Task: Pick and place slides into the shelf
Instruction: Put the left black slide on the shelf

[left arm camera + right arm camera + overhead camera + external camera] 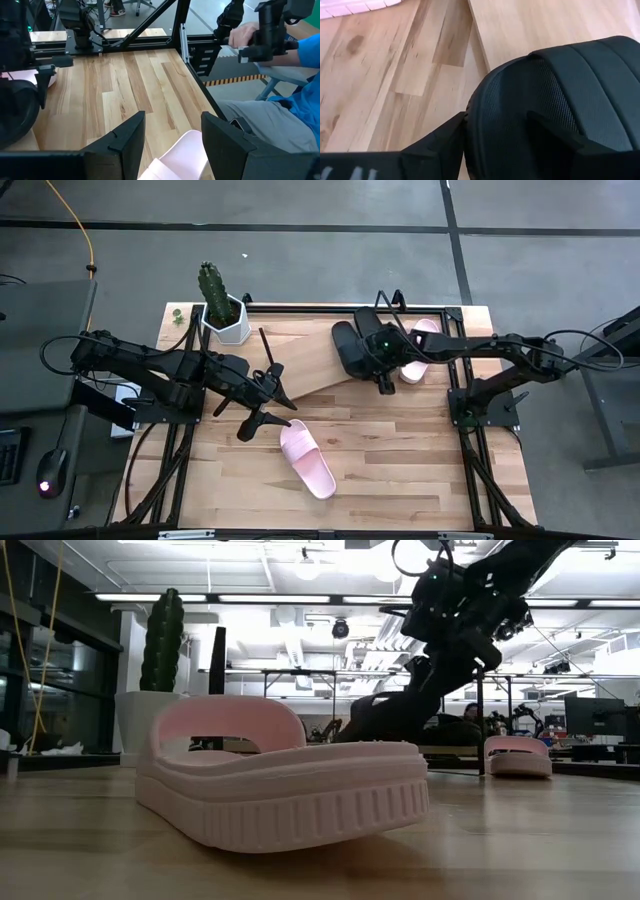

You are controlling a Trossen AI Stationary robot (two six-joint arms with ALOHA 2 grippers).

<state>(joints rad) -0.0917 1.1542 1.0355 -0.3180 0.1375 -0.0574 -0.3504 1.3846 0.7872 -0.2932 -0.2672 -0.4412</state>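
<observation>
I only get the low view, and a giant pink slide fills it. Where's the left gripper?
Observer: The left gripper hangs open right over one end of that pink slide.
Operator: What's the dark arm at the back doing?
Observer: That's the right gripper, clamped on the strap of a black slide that lies on the shelf.
Operator: Is anybody near the table?
Observer: Yes. The left wrist view shows a person sitting just past the table's edge, with a hand on a dark handle.

Two pink slides point(307, 461), two black slides point(350, 345)
</observation>
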